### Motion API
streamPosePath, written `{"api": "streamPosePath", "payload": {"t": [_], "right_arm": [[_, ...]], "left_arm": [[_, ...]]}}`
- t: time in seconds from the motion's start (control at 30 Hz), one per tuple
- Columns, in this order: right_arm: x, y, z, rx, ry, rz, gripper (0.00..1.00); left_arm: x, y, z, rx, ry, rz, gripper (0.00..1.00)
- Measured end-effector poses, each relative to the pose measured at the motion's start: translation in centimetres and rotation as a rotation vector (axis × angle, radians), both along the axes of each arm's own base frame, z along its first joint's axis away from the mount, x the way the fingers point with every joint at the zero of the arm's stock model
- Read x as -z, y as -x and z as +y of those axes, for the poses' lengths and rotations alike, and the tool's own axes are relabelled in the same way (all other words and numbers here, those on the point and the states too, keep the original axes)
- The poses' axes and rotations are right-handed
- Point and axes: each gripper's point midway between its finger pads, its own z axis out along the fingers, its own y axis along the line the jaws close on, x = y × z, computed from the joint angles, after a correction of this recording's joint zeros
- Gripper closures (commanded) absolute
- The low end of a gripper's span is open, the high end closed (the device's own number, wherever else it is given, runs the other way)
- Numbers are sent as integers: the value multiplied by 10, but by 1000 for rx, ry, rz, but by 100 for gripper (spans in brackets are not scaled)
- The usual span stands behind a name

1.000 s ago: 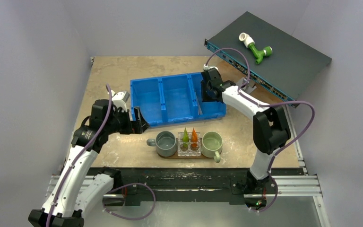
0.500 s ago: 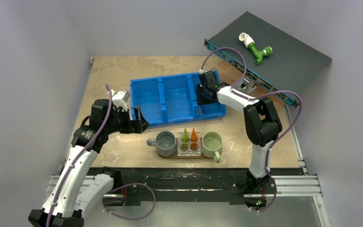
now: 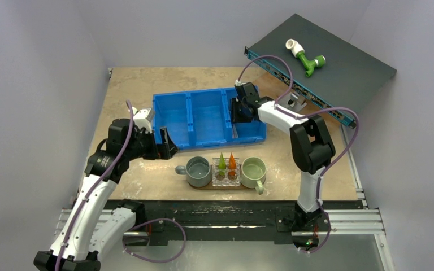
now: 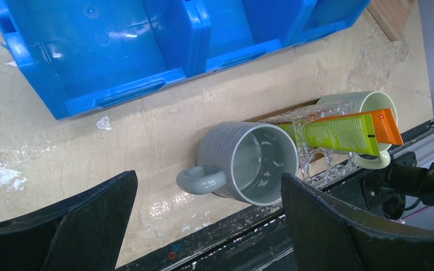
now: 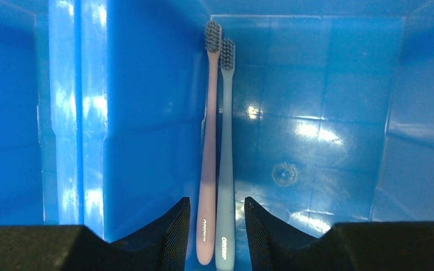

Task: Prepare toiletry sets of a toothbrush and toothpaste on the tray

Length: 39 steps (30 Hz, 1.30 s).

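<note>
Blue plastic walls surrounded the right end effector (image 5: 216,226), which was lowered into the rightmost compartment of the three-part bin (image 3: 212,141) on the table (image 3: 135,84). Its fingers stood partly open with a narrow gap between them, and the handle ends of the two toothbrushes lay in that gap. Whether the pads touched them could not be told. The pink toothbrush (image 5: 208,164) and the blue-grey toothbrush (image 5: 225,164) lay side by side on the compartment floor, close against the divider wall. Their bristle heads pointed away from the wrist camera.

The left end effector (image 4: 209,226) hovered over the table just beside the bin's near left corner, with its fingers spread wide and holding nothing.

Nearer the arm bases, the dark brown tray (image 3: 234,188) carried a grey mug (image 3: 198,171), a clear glass holder (image 3: 226,177) and a pale green mug (image 3: 254,170) in a row. The green tube (image 3: 221,162) and the orange tube (image 3: 232,161) stood side by side in the holder, between the two mugs.
</note>
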Motion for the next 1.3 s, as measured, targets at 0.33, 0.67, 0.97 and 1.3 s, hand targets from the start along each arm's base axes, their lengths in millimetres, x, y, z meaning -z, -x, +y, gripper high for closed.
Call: {"api": "streamPosePath", "payload": {"t": [0.33, 0.67, 0.97, 1.3], "right_arm": [[17, 0, 33, -46, 7, 26, 54], [26, -6, 40, -24, 65, 17, 50], [35, -7, 44, -25, 137, 8, 49], [37, -7, 36, -22, 201, -12, 63]], "left_arm": [[-3, 1, 0, 0, 3, -15, 2], [-4, 2, -1, 6, 8, -15, 2], [-5, 3, -2, 12, 13, -16, 2], [-4, 3, -2, 15, 15, -13, 2]]}}
